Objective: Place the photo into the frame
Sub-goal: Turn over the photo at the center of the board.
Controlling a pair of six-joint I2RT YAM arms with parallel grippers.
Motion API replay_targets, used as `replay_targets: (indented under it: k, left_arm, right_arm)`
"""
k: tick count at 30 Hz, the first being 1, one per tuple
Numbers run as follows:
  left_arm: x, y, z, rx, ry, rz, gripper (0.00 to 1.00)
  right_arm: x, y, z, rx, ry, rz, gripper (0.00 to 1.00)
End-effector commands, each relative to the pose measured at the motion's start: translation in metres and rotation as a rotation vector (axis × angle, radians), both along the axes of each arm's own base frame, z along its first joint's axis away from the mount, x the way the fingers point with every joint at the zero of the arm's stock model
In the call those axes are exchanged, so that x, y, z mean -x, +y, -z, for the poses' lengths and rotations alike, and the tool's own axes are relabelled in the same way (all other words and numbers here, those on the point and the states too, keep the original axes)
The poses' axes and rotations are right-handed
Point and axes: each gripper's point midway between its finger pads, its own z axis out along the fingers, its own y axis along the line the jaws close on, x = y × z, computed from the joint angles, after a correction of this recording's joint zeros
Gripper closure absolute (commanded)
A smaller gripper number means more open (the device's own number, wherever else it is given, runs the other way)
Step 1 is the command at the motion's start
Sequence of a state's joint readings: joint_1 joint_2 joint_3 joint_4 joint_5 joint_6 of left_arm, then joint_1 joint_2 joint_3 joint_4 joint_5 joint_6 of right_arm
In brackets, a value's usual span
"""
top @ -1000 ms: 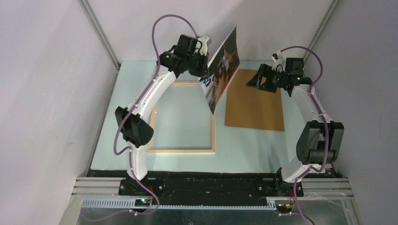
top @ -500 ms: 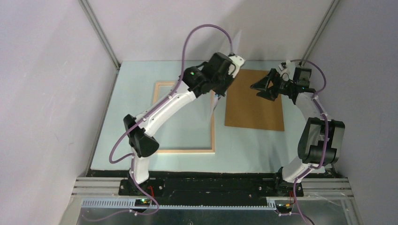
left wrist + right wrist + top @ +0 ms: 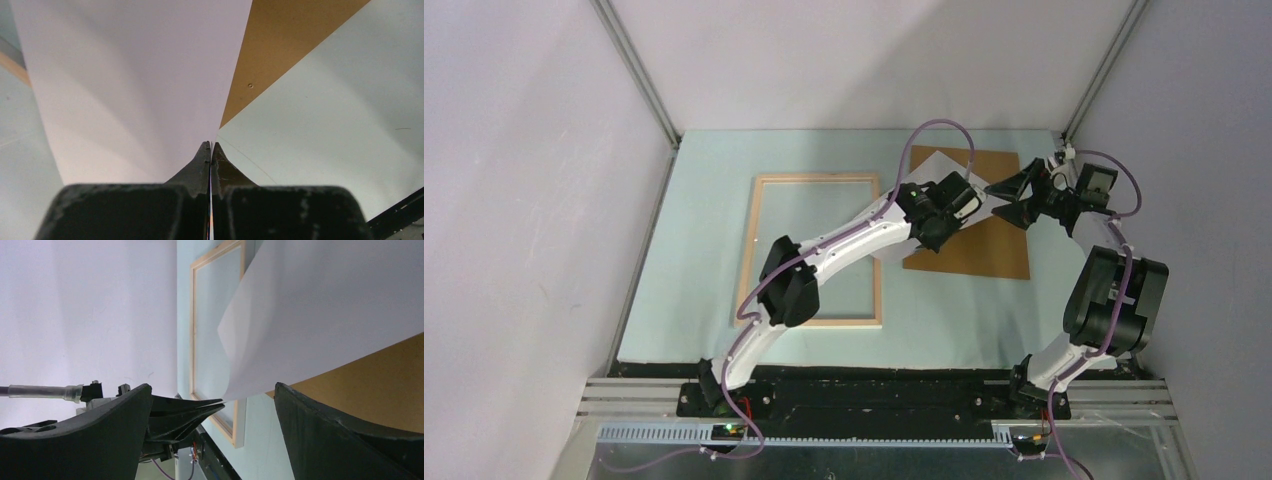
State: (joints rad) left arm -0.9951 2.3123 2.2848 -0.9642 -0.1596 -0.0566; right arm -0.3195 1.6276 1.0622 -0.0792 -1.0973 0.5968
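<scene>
The frame (image 3: pixel 751 250) is laid flat at the centre-left of the top view, its long axis running top to bottom. The photo (image 3: pixel 936 165) is held to its right, over the brown backing board (image 3: pixel 969 250), white back upward, apparently slanted from upper right to lower left. One edge is pinched in the closed left gripper (image 3: pixel 210 145), while the right gripper (image 3: pixel 996 200) is spread wide at the right side, holding nothing.

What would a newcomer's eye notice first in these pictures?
First, the photo, its white back showing, pinched in the shut left gripper over the brown board's left edge. Then the open right gripper facing it from the right, and the pale wooden frame lying flat left of the board with nothing inside.
</scene>
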Motion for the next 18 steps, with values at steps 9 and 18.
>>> replay_targets:
  k: [9,18]
  left_arm:
    - [0.006,-0.043,-0.022,0.159,0.015,-0.028,1.0]
    - [0.017,-0.05,0.001,0.17,0.099,-0.029,1.0]
  right_arm:
    - [0.02,-0.027,0.052,0.091,0.128,0.034,0.07]
    - [0.023,-0.032,0.068,0.113,0.168,0.057,0.08]
